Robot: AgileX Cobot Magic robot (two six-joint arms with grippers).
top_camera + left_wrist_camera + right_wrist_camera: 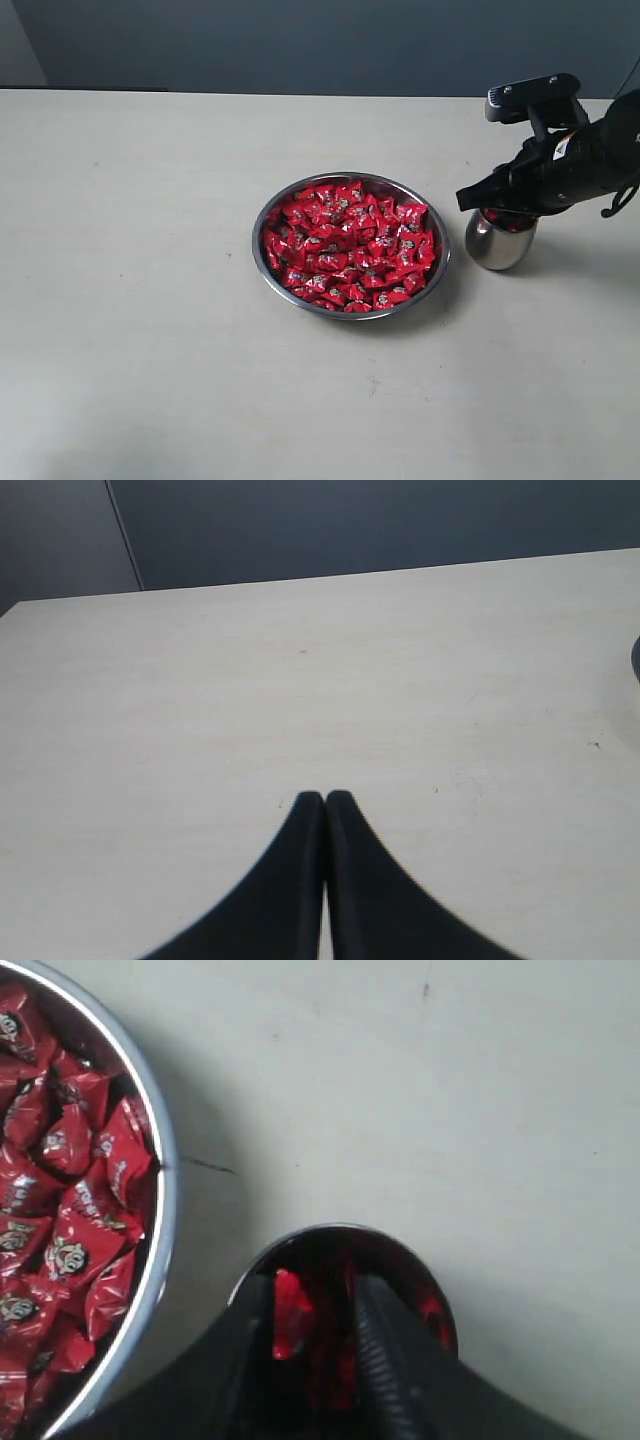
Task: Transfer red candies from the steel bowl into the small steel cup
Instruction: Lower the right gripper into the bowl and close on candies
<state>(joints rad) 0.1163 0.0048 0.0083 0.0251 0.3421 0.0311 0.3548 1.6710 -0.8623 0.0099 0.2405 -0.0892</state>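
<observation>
Red candies (348,245) in shiny wrappers, each with a small pale mark, lie heaped across the whole floor of the steel bowl (254,240), which sits near the middle of the worktop (150,300). The small steel cup (497,248) stands upright at the bowl's 3 o'clock, just beside the rim but apart from it. The right arm reaches in from 3 o'clock with its wrist tipped downward, so the right claw (318,1300) hangs directly over the cup's mouth, fingertips at about rim level. Its 2 fingers stand parted by a narrow gap, wider than 1 sweet. A loose candy (290,1318) shows close against the inner face of 1 finger; whether it touches that finger cannot be told. More red glints deeper inside the cup, and its polished wall mirrors the colour. The left claw (325,800) points out low over bare worktop, its 2 dark fingers pressed together at the tips.
</observation>
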